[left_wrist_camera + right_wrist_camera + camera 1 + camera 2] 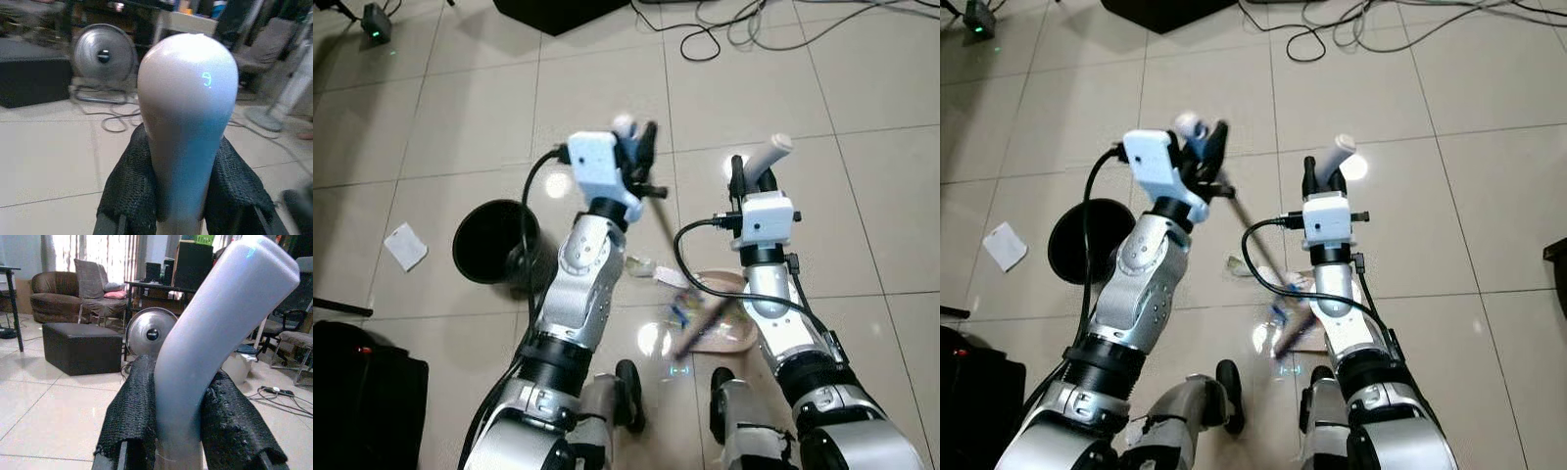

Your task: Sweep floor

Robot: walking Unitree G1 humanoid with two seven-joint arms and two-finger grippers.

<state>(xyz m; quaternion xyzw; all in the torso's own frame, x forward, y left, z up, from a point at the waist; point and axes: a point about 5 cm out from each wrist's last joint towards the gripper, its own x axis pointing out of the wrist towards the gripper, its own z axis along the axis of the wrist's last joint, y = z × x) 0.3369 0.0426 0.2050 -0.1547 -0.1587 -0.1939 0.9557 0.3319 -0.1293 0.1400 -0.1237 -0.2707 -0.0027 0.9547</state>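
My left gripper [634, 147] is shut on the white rounded top of a broom handle [188, 122]. Its thin stick [668, 230] slants down to the dark bristles [700, 328] on the floor between my feet. My right gripper [751, 181] is shut on the bent white handle of a dustpan [215, 347]. The beige pan [732, 333] rests on the tiles just ahead of my right foot, with the bristles lying across it. A clear wrapper [641, 266] lies beside the pan's left edge, and small coloured scraps lie in the pan, at its left side.
A black round bin [494, 240] stands on the floor to my left. A white paper piece [406, 245] lies further left. A black bag [362, 392] sits at the lower left. Cables [744, 24] trail across the tiles ahead.
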